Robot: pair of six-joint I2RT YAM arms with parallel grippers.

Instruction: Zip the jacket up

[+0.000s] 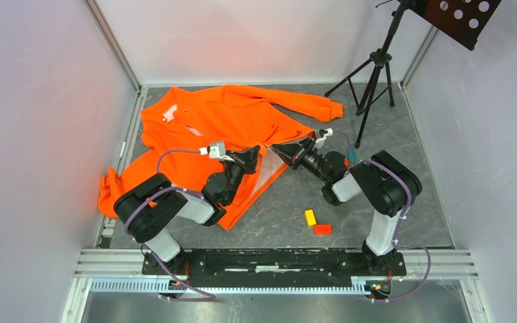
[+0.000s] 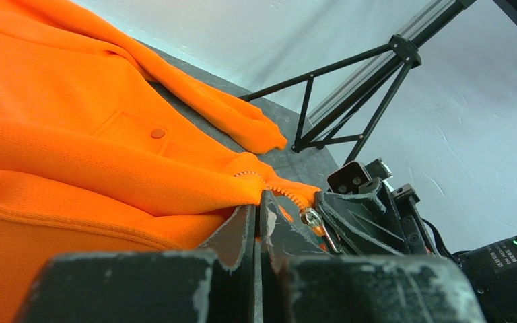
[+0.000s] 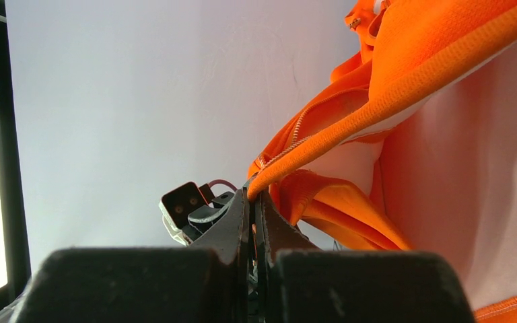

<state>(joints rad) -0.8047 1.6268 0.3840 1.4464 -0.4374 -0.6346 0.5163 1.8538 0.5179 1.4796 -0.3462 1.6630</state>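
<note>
The orange jacket (image 1: 229, 114) lies spread on the grey table, its front open at the lower hem and showing pale lining. My left gripper (image 1: 258, 153) is shut on the jacket's left front edge; in the left wrist view the gripper (image 2: 260, 202) pinches orange fabric beside the zipper teeth (image 2: 276, 189). The metal zipper slider (image 2: 312, 218) hangs just right of it, against the right gripper's fingers (image 2: 357, 219). My right gripper (image 1: 274, 149) meets the left one tip to tip. In the right wrist view this gripper (image 3: 252, 195) is shut on the jacket's front edge (image 3: 323, 145) by the zipper teeth.
A black tripod (image 1: 373, 74) stands at the back right under a perforated black panel (image 1: 459, 17). A yellow block (image 1: 309, 217) and a red-orange block (image 1: 322, 229) lie on the table near the right arm. White walls enclose the table; a metal rail (image 1: 276, 259) runs along the near edge.
</note>
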